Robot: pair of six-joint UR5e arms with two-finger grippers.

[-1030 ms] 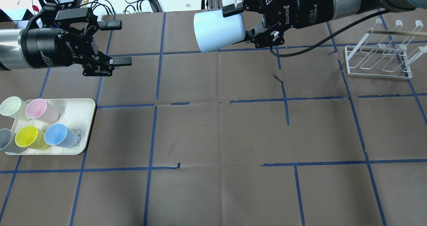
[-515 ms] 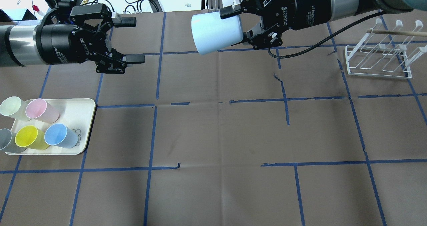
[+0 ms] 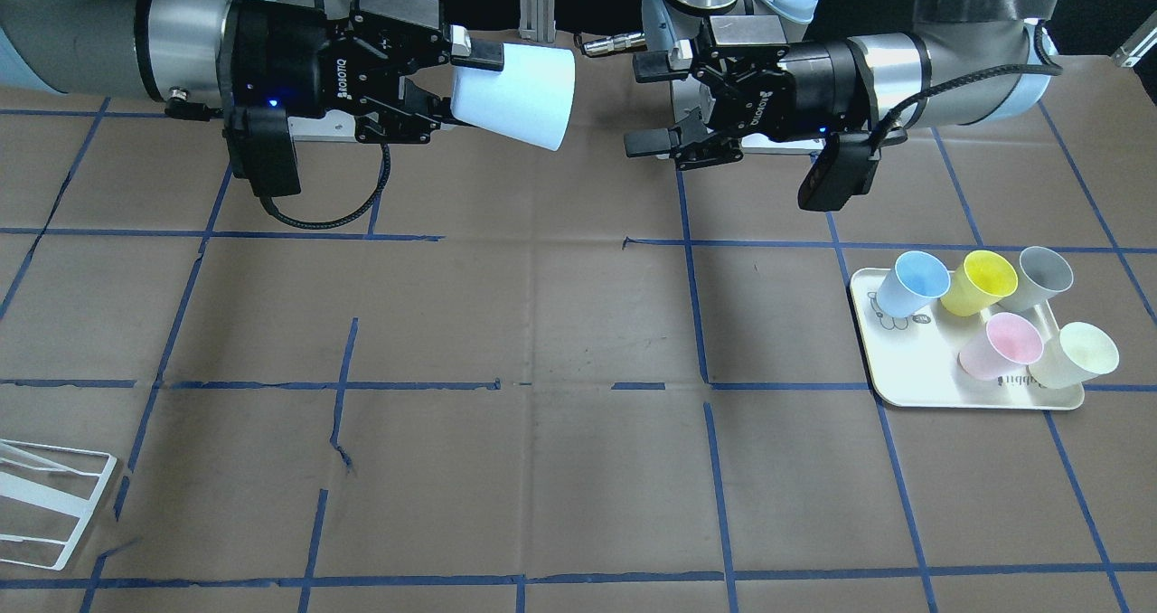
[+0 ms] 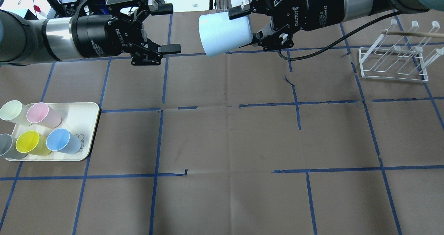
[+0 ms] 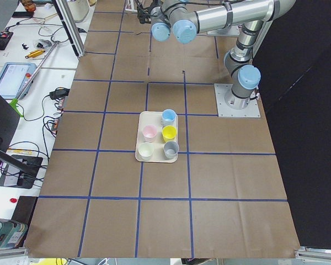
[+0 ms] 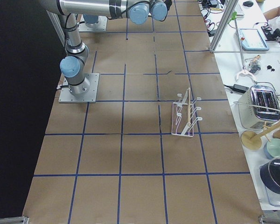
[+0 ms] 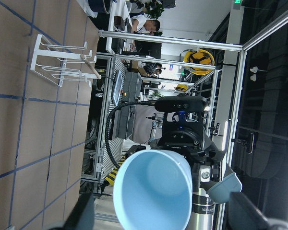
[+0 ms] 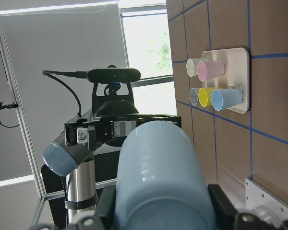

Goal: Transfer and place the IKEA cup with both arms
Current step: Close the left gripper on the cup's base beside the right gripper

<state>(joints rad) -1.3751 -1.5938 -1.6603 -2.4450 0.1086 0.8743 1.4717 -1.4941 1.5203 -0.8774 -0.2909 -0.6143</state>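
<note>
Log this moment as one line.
right gripper: shut on cup | left gripper: open, facing cup's mouth, not touching | tray: five cups

The pale blue cup [image 4: 223, 34] hangs sideways above the desk [image 4: 222, 134], far side, base pinched in the right claw [image 4: 248, 24], rim facing the spread left claw [image 4: 167, 28].

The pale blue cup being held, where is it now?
In the overhead view, the IKEA cup is aloft at top centre, sideways in the right gripper, rim toward the open left gripper.

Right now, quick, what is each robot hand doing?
Left gripper: open, holding nothing.
Right gripper: closed on the IKEA cup.
</note>
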